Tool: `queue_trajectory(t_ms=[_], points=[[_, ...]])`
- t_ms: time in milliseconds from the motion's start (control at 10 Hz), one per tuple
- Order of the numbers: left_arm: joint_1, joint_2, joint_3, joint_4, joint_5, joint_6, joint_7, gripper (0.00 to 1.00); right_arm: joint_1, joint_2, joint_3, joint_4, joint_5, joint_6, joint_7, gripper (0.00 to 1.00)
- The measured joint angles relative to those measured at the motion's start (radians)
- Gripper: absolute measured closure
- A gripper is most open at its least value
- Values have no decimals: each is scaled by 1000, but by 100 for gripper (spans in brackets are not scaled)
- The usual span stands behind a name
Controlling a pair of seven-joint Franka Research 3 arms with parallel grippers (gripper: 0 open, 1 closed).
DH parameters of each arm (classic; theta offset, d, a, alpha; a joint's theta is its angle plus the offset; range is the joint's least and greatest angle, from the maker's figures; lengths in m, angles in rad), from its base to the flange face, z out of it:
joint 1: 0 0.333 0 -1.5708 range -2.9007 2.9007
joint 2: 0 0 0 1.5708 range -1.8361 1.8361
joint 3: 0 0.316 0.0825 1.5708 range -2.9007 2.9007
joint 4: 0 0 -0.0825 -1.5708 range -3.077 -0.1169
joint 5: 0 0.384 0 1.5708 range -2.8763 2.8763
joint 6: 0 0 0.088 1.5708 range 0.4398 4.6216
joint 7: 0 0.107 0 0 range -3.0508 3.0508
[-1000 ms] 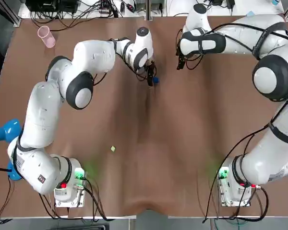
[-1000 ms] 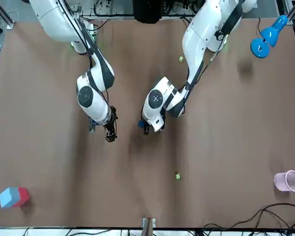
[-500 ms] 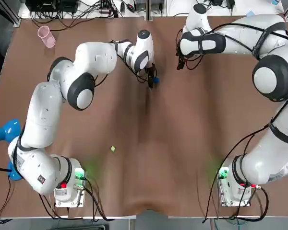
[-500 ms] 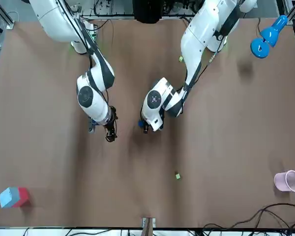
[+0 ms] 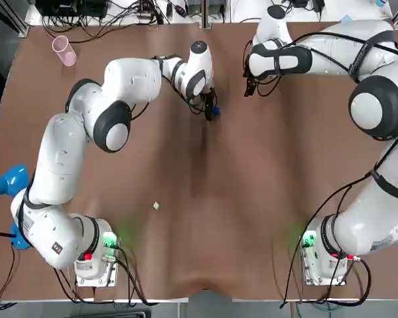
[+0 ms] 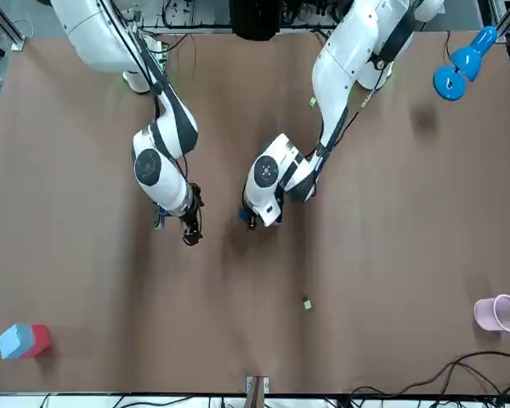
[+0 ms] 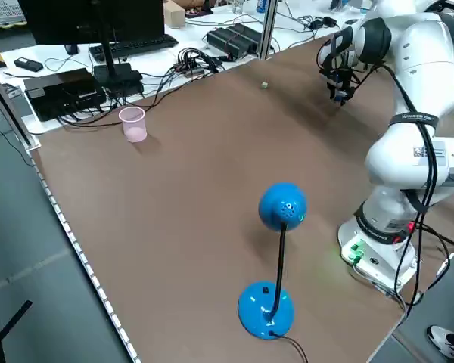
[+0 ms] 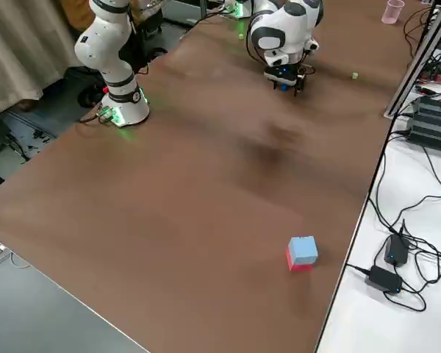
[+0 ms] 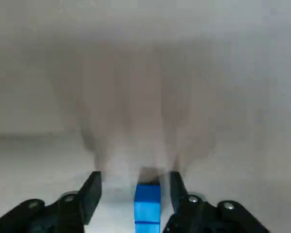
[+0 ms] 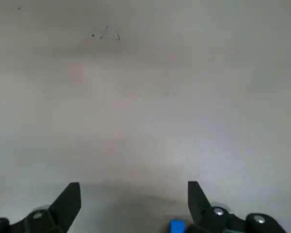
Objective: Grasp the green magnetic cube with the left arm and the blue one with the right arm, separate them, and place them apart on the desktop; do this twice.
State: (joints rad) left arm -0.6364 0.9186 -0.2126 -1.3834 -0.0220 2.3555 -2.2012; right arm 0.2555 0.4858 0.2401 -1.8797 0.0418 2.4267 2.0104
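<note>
Brown desktop (image 5: 205, 218) fills the space between the 2 arms, with cables (image 5: 106, 20) along its far edge. At the far middle of it the left gripper (image 5: 208, 111) points down, its 2 fingers (image 9: 89, 194) spread and clamping nothing. The blue cube (image 9: 147, 206) stands between them with a gap on each side; from overhead it shows just beside the fingertips, on the side toward the right arm. The right gripper (image 5: 250, 87) hangs near, a little farther from the bases, apart from the cube, its own fingers (image 10: 70, 199) wide apart over bare desktop and holding nothing. A small blue piece (image 10: 177, 225) shows just beside 1 of them; I cannot tell what it is. 1 green cube (image 5: 156, 206) lies loose well back toward the left arm's base, clear of both grippers. The other green cube (image 6: 307, 303) lies loose beyond the left gripper, toward the far edge. A pink cup (image 5: 64, 50) stands upright in the far corner on the left arm's side. A blue stand (image 7: 281, 206) rises at the desktop's edge beside the left base. A red and blue block (image 6: 21, 340) sits in the far corner on the right arm's side, well apart from everything else.
</note>
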Motion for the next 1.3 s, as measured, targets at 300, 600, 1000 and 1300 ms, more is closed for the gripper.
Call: queue_trajectory(t_ms=[300, 600, 1000, 1300], points=[[-10, 0, 0, 2, 0, 0, 1, 40, 0, 0, 0, 0, 0, 0, 0, 3], [-16, 0, 2, 7, 0, 1, 1, 63, 0, 0, 0, 0, 0, 0, 0, 3], [-16, -1, 3, 10, 0, 0, 10, 77, 0, 0, 1, 0, 0, 0, 0, 5], [4, -24, 6, 22, 0, 1, 10, 77, 9, 2, 15, -1, 1, -4, 33, 5]])
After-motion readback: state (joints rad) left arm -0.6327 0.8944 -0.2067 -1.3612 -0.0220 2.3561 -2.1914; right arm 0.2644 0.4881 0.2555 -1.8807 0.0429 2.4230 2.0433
